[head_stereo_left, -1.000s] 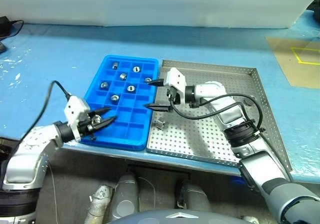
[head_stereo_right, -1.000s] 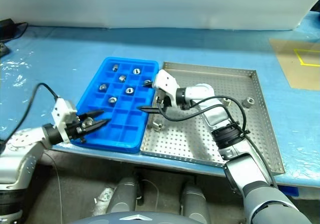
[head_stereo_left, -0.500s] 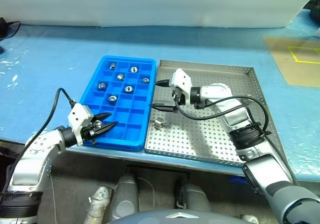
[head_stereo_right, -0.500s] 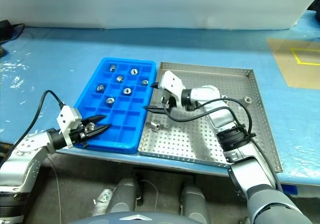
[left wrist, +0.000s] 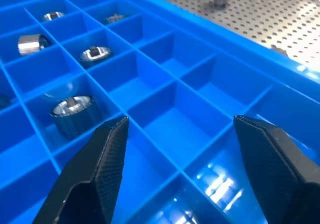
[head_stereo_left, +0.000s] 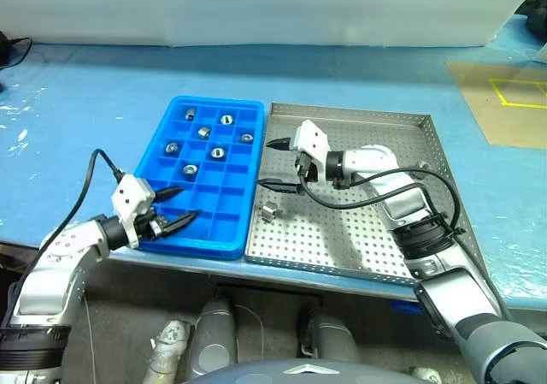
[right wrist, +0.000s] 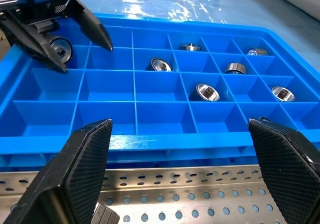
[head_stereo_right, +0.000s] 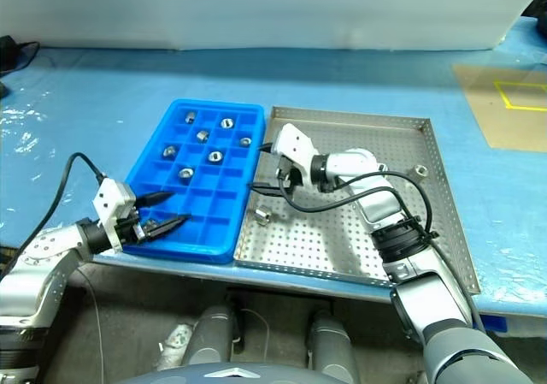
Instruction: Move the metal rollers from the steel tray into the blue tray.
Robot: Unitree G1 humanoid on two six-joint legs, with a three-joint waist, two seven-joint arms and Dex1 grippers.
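The blue tray [head_stereo_left: 224,206] lies left of the steel tray [head_stereo_left: 359,230], and the two touch. Several metal rollers [head_stereo_left: 217,153] sit in its far compartments. My left gripper [head_stereo_left: 177,207] hangs open over the tray's near left corner, and one roller [left wrist: 72,113] rests in the compartment beside its fingers. My right gripper [head_stereo_left: 273,163] stands open and empty over the seam between the trays, pointing at the blue one. A loose roller [head_stereo_left: 269,210] lies on the steel tray just below it. Another roller [head_stereo_right: 420,171] sits near that tray's right rim.
Both trays sit near the front edge of a table under a blue cover [head_stereo_left: 85,102]. A brown board with yellow tape [head_stereo_left: 504,102] lies at the back right. A black cable [head_stereo_left: 94,166] loops from my left wrist.
My left gripper has opened and let go of the roller it held; that roller now lies in a near compartment of the blue tray. The right arm has moved a little to the right.
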